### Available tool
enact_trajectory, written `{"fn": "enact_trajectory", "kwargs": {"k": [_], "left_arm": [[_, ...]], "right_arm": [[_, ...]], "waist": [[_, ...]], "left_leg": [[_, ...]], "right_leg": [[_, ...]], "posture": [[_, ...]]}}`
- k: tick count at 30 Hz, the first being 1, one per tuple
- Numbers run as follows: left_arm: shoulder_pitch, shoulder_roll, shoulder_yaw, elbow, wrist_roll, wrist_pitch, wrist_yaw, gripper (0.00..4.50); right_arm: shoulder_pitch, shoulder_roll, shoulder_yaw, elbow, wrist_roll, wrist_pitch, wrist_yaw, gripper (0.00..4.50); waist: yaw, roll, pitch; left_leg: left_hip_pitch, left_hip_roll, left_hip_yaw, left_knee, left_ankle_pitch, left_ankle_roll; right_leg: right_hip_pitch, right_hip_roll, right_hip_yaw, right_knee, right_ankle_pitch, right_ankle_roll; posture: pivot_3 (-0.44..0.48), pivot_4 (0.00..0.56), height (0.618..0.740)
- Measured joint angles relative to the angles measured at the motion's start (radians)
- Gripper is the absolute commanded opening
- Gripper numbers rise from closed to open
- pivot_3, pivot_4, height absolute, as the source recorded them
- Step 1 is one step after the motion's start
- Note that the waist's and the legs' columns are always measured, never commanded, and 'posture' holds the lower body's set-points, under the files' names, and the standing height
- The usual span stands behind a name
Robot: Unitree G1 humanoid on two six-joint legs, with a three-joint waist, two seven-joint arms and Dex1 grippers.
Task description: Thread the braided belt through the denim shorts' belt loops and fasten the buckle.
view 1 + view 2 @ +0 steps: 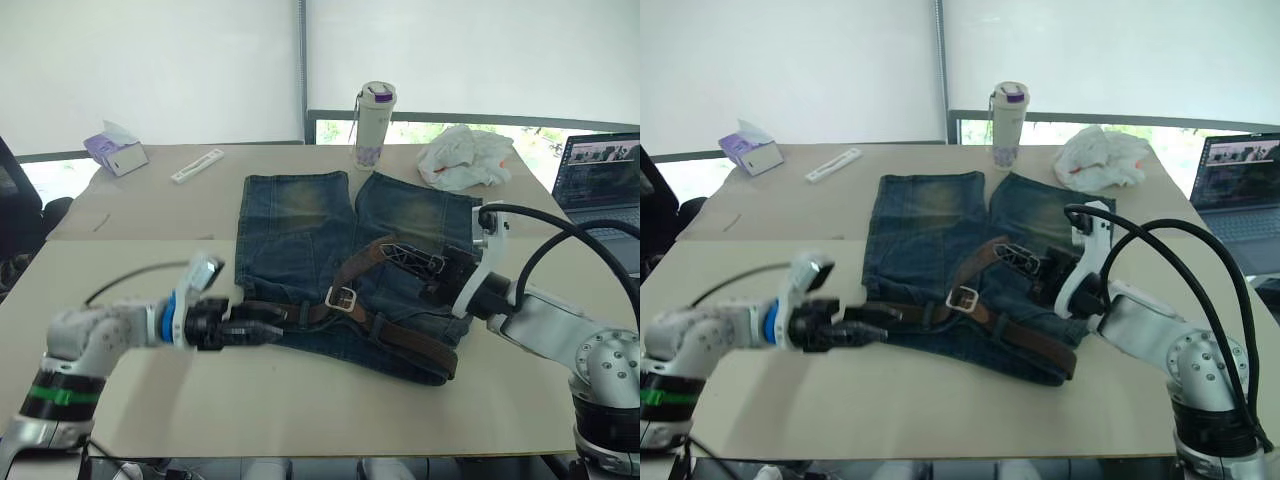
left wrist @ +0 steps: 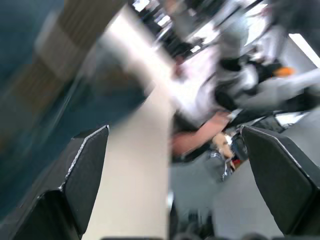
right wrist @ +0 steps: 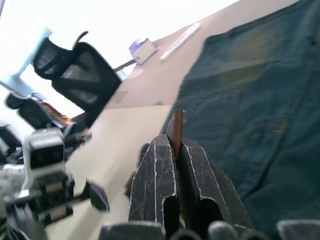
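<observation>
The denim shorts lie flat on the table, waistband nearest me and legs pointing away. The braided belt runs along the waistband, with its silver buckle near the middle. One brown end rises from the buckle toward my right gripper, which is shut on that strap above the shorts' right half. At the waistband's left end my left gripper is well above the belt, its fingers wide apart and holding nothing. The belt loops can be seen crossing over the belt.
Beyond the shorts stand a white bottle, a crumpled white bag, a flat white stick and a purple tissue box. A laptop sits at the far right. A black office chair stands beyond the table's left side.
</observation>
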Motion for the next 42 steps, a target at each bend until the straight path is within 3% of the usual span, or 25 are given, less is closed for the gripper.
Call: {"fn": "enact_trajectory", "kwargs": {"k": [5, 13, 17, 22, 29, 39, 42], "left_arm": [[-0.042, -0.226, 0.004, 0.018, 0.069, -0.026, 0.291, 4.48], [-0.021, -0.415, -0.033, -0.126, 0.132, -0.059, 0.556, 4.48], [0.000, -0.408, -0.061, -0.177, 0.267, -0.185, 0.631, 4.48], [0.105, -0.335, -0.119, -0.293, 0.471, -0.437, 0.607, 4.48], [0.166, -0.366, -0.231, -0.345, 0.576, -0.579, 0.585, 4.48], [0.133, -0.405, -0.252, -0.289, 0.723, -0.706, 0.638, 4.48], [0.114, -0.412, -0.254, -0.272, 0.743, -0.718, 0.640, 3.63]], "right_arm": [[-0.010, 0.025, 0.006, 0.000, 0.063, -0.043, -0.011, 0.00], [-0.020, 0.074, 0.045, -0.020, 0.106, -0.107, -0.081, 0.00], [-0.002, 0.087, 0.060, -0.029, 0.104, -0.128, -0.099, 0.00], [0.004, 0.095, 0.060, 0.009, 0.087, -0.157, -0.114, 0.00], [-0.032, 0.133, 0.076, 0.047, 0.078, -0.162, -0.141, 0.00], [-0.048, 0.159, 0.100, 0.045, 0.077, -0.162, -0.180, 0.00], [-0.048, 0.172, 0.109, 0.039, 0.077, -0.162, -0.184, 0.00]], "waist": [[-0.009, -0.001, 0.000], [-0.005, -0.001, 0.000], [-0.007, -0.001, 0.000], [-0.004, 0.000, 0.000], [0.000, 0.000, 0.000], [-0.004, 0.001, -0.001], [-0.004, 0.001, -0.001]], "left_leg": [[-0.001, -0.001, 0.000, -0.001, 0.000, 0.000], [-0.001, -0.003, 0.000, 0.000, 0.001, 0.001], [0.000, -0.005, 0.000, 0.000, 0.001, 0.001], [0.000, -0.004, 0.001, -0.001, 0.001, 0.001], [-0.001, -0.005, 0.001, 0.001, 0.001, 0.001], [-0.001, -0.005, 0.001, 0.001, 0.001, 0.001], [-0.001, -0.005, 0.001, 0.001, 0.001, 0.001]], "right_leg": [[-0.002, 0.001, 0.001, 0.001, 0.001, 0.000], [-0.002, 0.001, 0.002, 0.003, 0.001, 0.000], [-0.002, 0.001, 0.003, 0.003, 0.001, 0.000], [-0.001, 0.001, 0.003, 0.003, 0.001, 0.000], [-0.001, 0.000, 0.003, 0.003, 0.001, 0.000], [-0.001, 0.001, 0.003, 0.003, 0.001, 0.000], [-0.001, 0.001, 0.003, 0.004, 0.001, 0.000]], "posture": [[0.000, 0.150, 0.740], [0.000, 0.150, 0.740], [0.000, 0.150, 0.740], [0.000, 0.150, 0.740], [0.000, 0.150, 0.740], [0.000, 0.150, 0.740], [0.000, 0.150, 0.740]]}}
